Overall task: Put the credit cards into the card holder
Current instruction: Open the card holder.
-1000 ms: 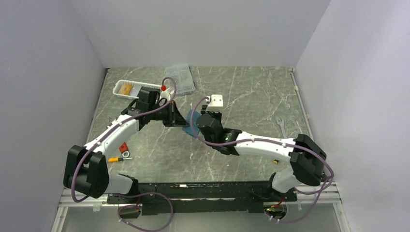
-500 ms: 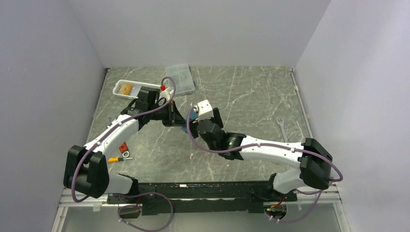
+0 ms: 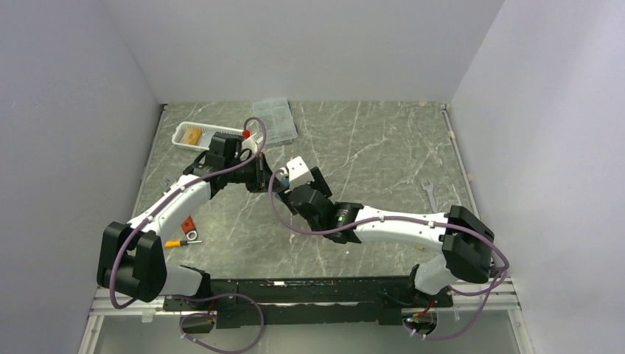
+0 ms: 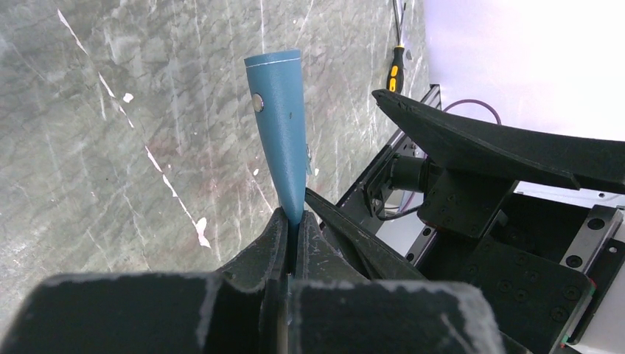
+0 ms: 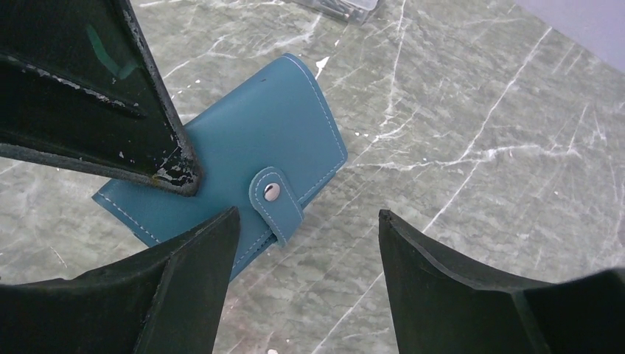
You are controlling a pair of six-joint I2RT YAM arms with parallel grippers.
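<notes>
The left gripper (image 4: pixel 293 221) is clamped on one edge of the card holder (image 4: pixel 280 125), holding it out over the table (image 4: pixel 110 147). The right gripper (image 5: pixel 306 221) is spread wide and grips nothing; its fingers straddle the snap flap (image 5: pixel 274 199). The holder is fastened, so the step in hand is judged to be opening it. Next move: pinch the flap and pull it off the snap. In the top view, bare marble lies right of centre. The white basket (image 3: pixel 179 139) and clear box (image 3: pixel 274 119) occupy the upper left.
</notes>
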